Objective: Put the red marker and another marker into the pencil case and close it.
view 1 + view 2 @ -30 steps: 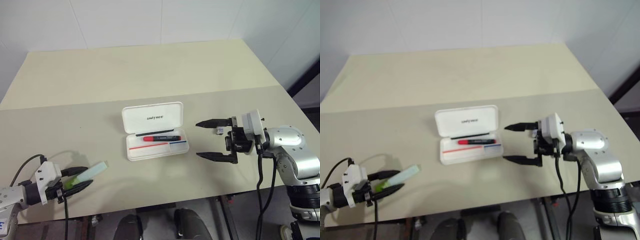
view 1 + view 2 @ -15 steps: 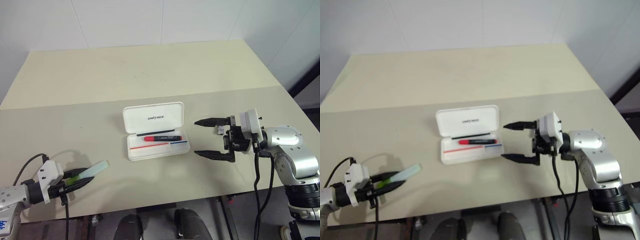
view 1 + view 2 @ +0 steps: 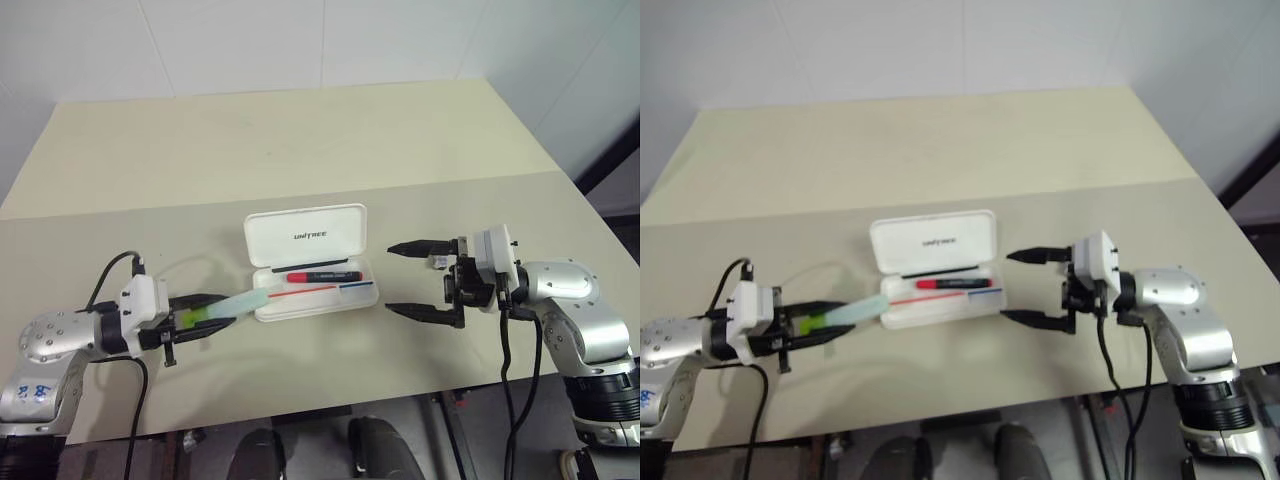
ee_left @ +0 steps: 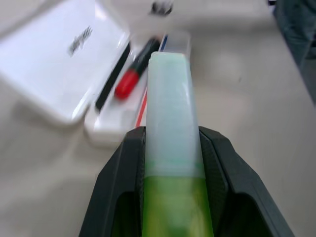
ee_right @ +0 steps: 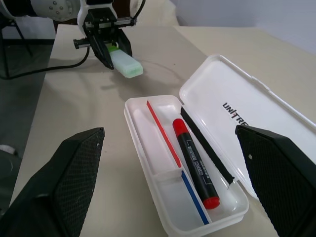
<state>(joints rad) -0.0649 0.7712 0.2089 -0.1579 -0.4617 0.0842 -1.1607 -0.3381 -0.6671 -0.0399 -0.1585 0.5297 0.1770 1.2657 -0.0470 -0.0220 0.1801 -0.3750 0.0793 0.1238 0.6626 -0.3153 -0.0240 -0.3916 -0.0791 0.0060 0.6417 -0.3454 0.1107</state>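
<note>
The white pencil case (image 3: pixel 305 236) lies open at the table's middle, its lid tipped back. In its tray lies the red marker (image 3: pixel 322 275), beside thin red and blue strips. The other marker, a pale mint-green highlighter (image 3: pixel 243 299), is held level, with my left gripper (image 3: pixel 222 310) shut on its green end. Its pale tip reaches the left end of the case. The left wrist view shows the highlighter (image 4: pixel 170 113) between the two fingers (image 4: pixel 121 173), pointing at the tray. My right gripper (image 3: pixel 391 278) stands open just right of the case, pointing left, with nothing in it.
A small grey object (image 3: pixel 438 261) lies on the table behind my right gripper. The table's front edge (image 3: pixel 330 408) runs close below both arms. A black cable (image 3: pixel 110 275) loops up from the left wrist.
My left gripper closed on the highlighter, lifted it off the table and carried it right, up to the case's left end. The right gripper has stayed in place, open.
</note>
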